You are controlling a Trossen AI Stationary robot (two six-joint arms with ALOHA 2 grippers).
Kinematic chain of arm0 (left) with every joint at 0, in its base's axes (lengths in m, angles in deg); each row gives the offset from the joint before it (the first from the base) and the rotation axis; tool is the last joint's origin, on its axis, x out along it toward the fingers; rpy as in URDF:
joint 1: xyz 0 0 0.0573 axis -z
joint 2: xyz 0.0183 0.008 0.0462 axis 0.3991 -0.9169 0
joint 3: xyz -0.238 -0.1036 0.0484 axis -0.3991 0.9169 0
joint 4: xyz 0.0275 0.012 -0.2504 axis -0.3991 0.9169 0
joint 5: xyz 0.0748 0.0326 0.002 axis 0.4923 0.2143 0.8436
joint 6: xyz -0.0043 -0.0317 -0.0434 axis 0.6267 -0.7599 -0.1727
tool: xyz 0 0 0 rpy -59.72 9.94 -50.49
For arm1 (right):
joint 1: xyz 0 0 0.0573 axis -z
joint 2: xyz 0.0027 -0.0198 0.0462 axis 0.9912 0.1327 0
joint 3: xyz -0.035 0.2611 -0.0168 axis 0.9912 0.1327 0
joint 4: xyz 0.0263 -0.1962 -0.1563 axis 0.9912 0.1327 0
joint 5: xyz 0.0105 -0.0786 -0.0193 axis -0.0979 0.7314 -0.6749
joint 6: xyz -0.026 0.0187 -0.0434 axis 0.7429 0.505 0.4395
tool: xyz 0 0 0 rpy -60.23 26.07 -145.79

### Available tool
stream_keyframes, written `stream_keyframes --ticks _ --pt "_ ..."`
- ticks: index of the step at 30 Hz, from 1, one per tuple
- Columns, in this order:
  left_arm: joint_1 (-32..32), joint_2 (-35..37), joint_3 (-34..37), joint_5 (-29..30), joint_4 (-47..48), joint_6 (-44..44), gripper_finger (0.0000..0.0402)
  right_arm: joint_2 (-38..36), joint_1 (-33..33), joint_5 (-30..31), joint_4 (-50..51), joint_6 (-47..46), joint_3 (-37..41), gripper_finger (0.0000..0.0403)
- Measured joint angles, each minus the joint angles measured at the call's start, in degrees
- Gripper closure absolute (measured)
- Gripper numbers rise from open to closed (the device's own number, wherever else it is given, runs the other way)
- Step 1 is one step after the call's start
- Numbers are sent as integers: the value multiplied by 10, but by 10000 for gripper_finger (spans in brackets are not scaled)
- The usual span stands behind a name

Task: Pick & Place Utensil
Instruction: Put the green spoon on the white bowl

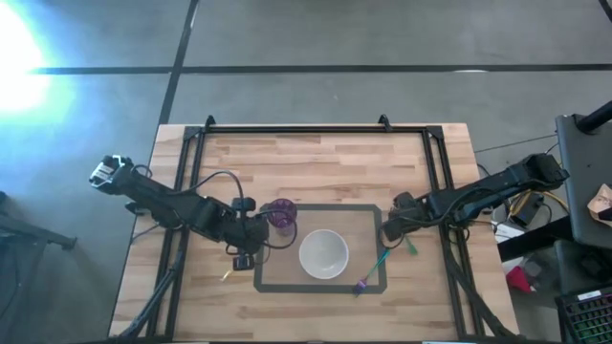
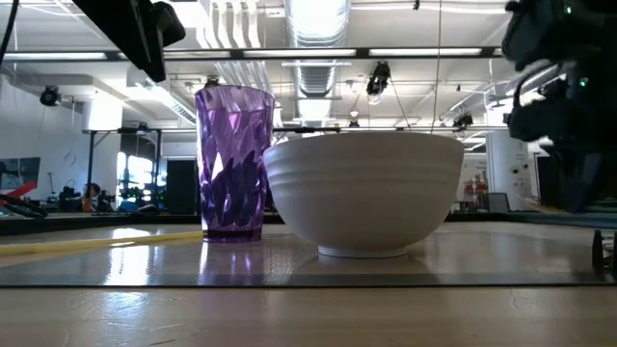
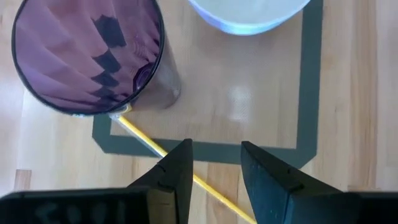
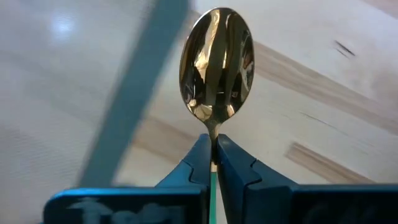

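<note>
Spoon [image 4: 216,63] pinched at its neck in my right tool [image 4: 213,152], ready for the cup [image 1: 282,213]; left tool [image 3: 214,163] spread above the yellow utensil [image 3: 149,144].

cup [image 1: 281,213] left of bowl [image 1: 323,253], both on mat [image 1: 368,212]

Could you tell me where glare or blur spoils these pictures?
High view: white glare floods the floor's upper left corner. Low view: ceiling lights shine on the table; both arms show only as dark shapes. Right wrist view: the spoon is sharp in the right gripper, the table behind blurred.
</note>
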Motion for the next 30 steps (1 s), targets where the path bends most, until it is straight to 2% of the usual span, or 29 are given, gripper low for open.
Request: stream_keyframes --ticks 16,21,24,30 --pt "-1 0 -8 0 -70 -1 275 -1 -10 82 -27 169 -124 394" --pt "-5 0 -29 3 -75 29 275 -1 -24 109 -48 212 -136 394" --pt "-11 1 -44 25 -91 55 275 -1 -27 123 -61 239 -136 394" --pt "-33 1 -69 51 -132 102 275 -1 -27 127 -71 274 -136 394"
